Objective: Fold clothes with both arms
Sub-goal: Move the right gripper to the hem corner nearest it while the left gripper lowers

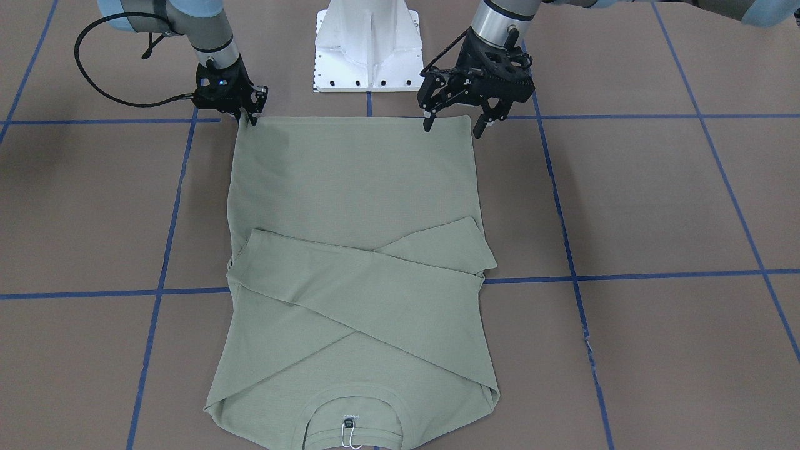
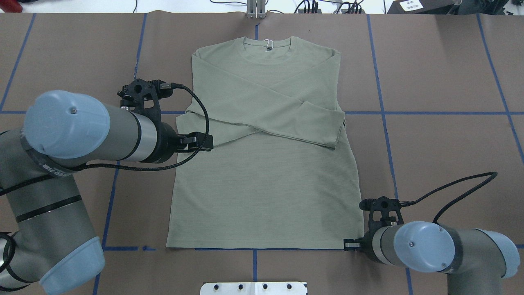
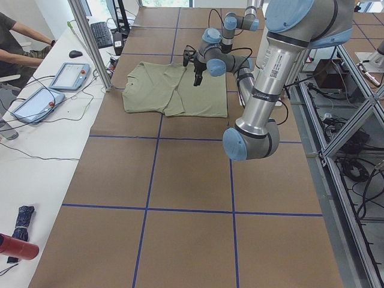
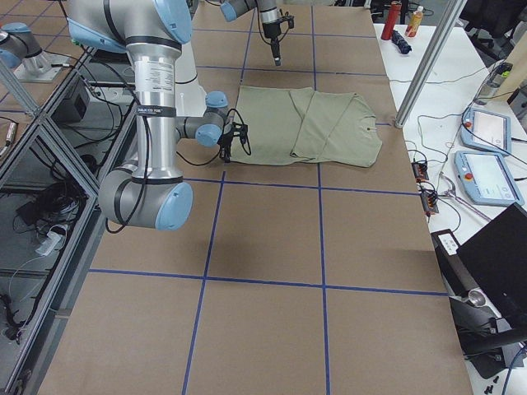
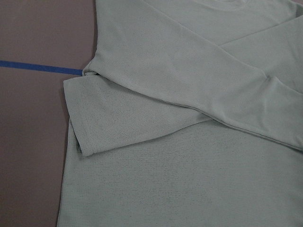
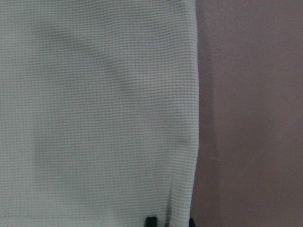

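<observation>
The sage-green shirt (image 1: pixel 350 187) lies flat on the brown table, both sleeves crossed over its chest and its collar (image 1: pixel 351 406) on the far side from the robot. My right gripper (image 1: pixel 248 115) is down at the hem corner on my right and is closing on it. In the right wrist view its fingertips (image 6: pixel 150 220) are at the fabric edge. My left gripper (image 1: pixel 453 127) is open and empty, held high above the shirt's left side. The left wrist view looks down on a folded sleeve cuff (image 5: pixel 80 118). In the overhead view the left gripper is visible at the end of its arm.
The white pedestal (image 1: pixel 367 44) stands just behind the hem. Blue tape lines (image 1: pixel 625 275) cross the brown table. In the left side view, a side table with tablets (image 3: pixel 69 75) and a seated person (image 3: pixel 15 45) lie beyond the collar end.
</observation>
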{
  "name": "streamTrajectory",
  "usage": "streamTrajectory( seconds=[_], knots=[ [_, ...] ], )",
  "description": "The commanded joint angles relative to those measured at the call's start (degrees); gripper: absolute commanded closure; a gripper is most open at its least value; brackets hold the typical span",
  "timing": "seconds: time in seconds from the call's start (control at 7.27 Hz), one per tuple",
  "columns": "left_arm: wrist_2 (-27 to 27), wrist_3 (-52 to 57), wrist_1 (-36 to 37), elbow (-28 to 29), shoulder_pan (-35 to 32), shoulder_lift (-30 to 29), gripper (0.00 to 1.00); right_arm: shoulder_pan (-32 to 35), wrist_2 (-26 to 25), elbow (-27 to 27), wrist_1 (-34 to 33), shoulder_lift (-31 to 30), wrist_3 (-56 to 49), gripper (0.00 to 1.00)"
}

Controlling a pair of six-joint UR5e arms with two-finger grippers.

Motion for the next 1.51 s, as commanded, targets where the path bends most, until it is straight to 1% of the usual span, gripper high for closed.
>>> streamTrajectory(
  seconds=[0.0, 0.41, 0.55, 0.69, 0.83, 0.96, 1.1, 1.38],
  knots=[
    [0.0, -0.03, 0.0, 0.0, 0.0, -0.01, 0.0, 0.05, 0.0, 0.66, 0.0, 0.04, 0.03, 0.98],
    [0.0, -0.03, 0.0, 0.0, 0.09, 0.34, 0.0, 0.22, -0.09, 3.12, 0.0, 0.13, 0.65, 1.0],
    [0.08, -2.9, 0.0, 0.0, 1.74, 1.21, 0.0, 0.31, -0.09, 4.17, 0.0, 0.3, 0.74, 1.0],
    [3.22, -9.98, -0.09, 0.0, 8.11, 2.26, 0.0, 0.48, -0.17, 5.32, 0.09, 0.39, 0.74, 1.0],
    [5.51, -14.66, 0.0, -0.09, 12.96, 2.36, 0.0, 0.83, -0.18, 6.28, 0.09, 0.65, 0.74, 1.0],
    [5.97, -19.58, 0.35, -0.17, 17.01, 3.58, 0.0, 1.19, -0.18, 6.99, 0.18, 0.74, 0.82, 1.0],
    [7.98, -20.94, 0.35, 0.26, 19.92, 6.55, 0.0, 1.8, -0.09, 7.43, 0.18, 0.75, 0.74, 1.0],
    [8.43, -20.78, 0.26, 1.75, 20.21, 11.83, 0.0, 1.98, -0.09, 7.35, 0.62, 1.1, 0.74, 1.0]
  ],
)
